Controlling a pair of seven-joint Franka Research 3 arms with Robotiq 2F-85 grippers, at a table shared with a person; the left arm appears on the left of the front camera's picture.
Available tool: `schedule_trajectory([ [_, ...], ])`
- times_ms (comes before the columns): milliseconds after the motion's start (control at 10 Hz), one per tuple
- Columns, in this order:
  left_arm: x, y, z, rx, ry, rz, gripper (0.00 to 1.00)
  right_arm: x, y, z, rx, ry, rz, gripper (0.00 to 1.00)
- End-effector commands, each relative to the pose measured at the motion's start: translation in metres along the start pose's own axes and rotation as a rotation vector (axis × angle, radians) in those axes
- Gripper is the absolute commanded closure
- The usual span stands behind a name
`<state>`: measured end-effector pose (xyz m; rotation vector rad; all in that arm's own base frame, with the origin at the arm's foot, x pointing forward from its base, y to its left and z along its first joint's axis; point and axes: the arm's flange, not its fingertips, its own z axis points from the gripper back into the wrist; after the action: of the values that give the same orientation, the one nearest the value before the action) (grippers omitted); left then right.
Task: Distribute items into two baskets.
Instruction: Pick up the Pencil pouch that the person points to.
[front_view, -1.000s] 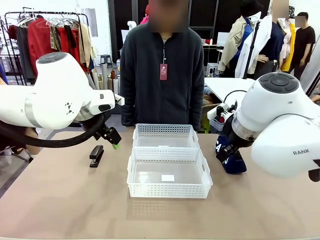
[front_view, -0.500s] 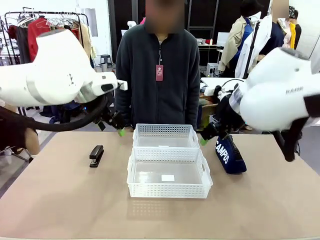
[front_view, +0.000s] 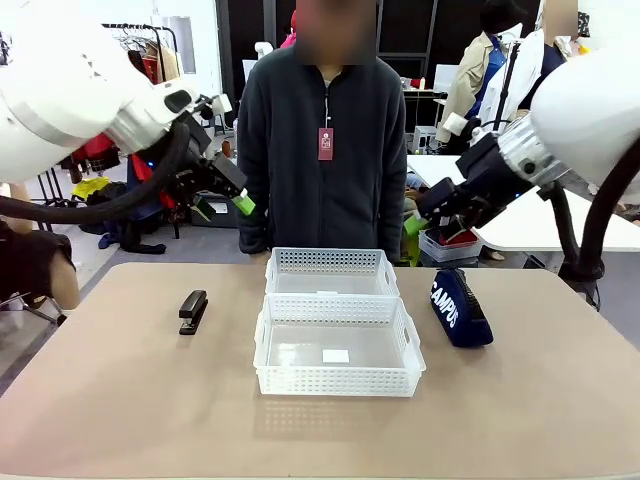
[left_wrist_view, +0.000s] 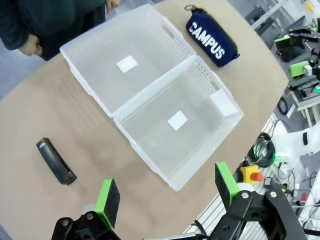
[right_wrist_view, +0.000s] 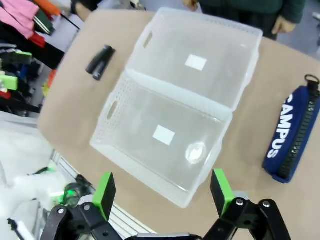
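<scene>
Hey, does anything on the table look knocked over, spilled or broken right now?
Nothing stands out. The near basket and far basket sit squarely edge to edge, empty and intact. The black stapler lies on their left, the navy CAMPUS pouch on their right, both flat on the table.

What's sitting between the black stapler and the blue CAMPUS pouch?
Two white baskets: the near basket and the far basket, rims touching. The front view shows the stapler at their left and the pouch at their right.
</scene>
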<state>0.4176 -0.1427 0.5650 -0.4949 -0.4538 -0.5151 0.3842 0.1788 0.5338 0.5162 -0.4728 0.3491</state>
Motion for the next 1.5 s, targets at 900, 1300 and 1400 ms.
schedule_trajectory([
  [900, 0.030, -0.004, 0.000, -0.303, 0.057, 0.140, 0.00, 0.015, -0.001, 0.011, 0.294, 0.038, -0.222, 0.00],
  [1300, 0.051, 0.011, 0.026, -0.538, -0.009, 0.289, 0.00, 0.045, -0.006, 0.036, 0.478, -0.049, -0.397, 0.00],
  [1400, 0.051, 0.016, 0.028, -0.533, -0.025, 0.330, 0.00, 0.055, -0.016, 0.042, 0.515, -0.074, -0.435, 0.00],
])
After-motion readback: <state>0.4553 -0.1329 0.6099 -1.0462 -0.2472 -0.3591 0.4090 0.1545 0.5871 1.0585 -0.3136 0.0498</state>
